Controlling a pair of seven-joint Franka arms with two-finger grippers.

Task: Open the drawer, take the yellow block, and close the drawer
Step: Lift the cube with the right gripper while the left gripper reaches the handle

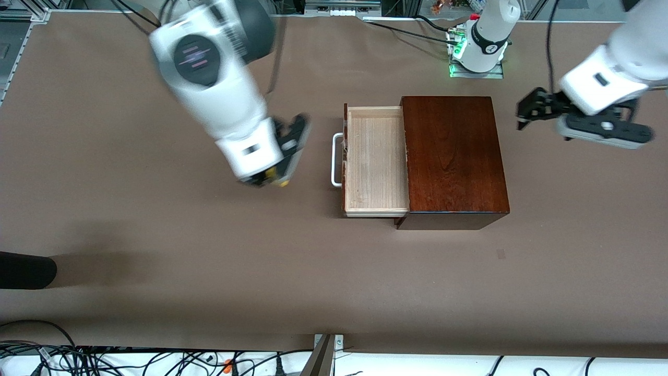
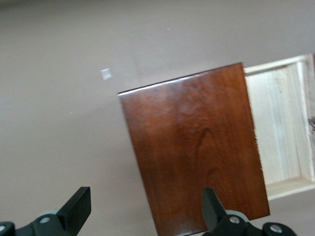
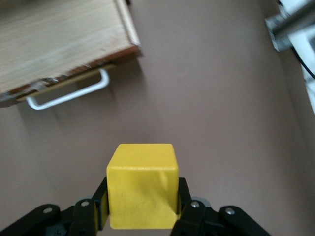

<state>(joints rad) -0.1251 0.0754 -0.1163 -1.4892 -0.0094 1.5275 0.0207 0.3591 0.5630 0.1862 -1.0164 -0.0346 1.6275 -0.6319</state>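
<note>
1. Your right gripper (image 1: 279, 175) is gripping the yellow block (image 3: 142, 184) between closed fingers over bare table in front of the drawer (image 1: 376, 159).
2. The drawer is standing pulled out of the wooden box (image 1: 453, 156), its white handle (image 1: 336, 159) untouched.
3. Your left gripper (image 1: 527, 112) is moving, fingers spread wide, holding nothing, over the table beside the box.

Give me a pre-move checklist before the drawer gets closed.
1. yellow block gripped by right tool: ok.
2. Block out of the drawer, over bare table: ok.
3. Drawer tray empty: ok as far as visible.
4. Drawer closed: not ok, it stands pulled out.
5. white handle free of either tool: ok.
6. left tool open, over the table by the wooden box, moving: ok.
</note>
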